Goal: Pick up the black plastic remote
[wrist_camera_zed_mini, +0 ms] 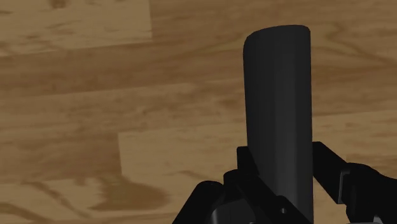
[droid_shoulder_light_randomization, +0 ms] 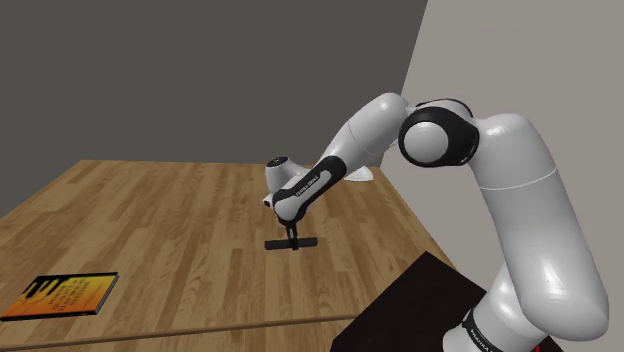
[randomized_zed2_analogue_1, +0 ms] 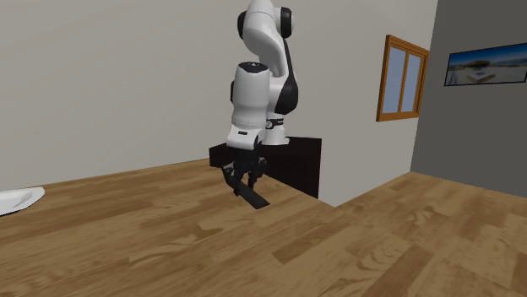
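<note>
- The black pincer (wrist_camera_zed_mini: 284,167) pinches a dark remote (wrist_camera_zed_mini: 280,95), with a finger (wrist_camera_zed_mini: 243,167) pressed against each long side.
- The remote sticks out beyond the fingertips and slants low over the wooden bench (randomized_zed2_analogue_1: 169,245).
- An orange book (droid_shoulder_light_randomization: 60,294) lies well apart from the pincer, near the bench's edge.

- This is looking like a room in a home.
- A wood-framed window (randomized_zed2_analogue_1: 401,78) is sitting in the pale wall.
- A framed landscape picture (randomized_zed2_analogue_1: 488,66) is hanging on the dark grey wall.
- Wood planks are covering the tabletop (randomized_zed2_analogue_1: 448,211).
- An orange-covered book (droid_shoulder_light_randomization: 60,295) is lying on the wooden table (droid_shoulder_light_randomization: 180,220).
</note>
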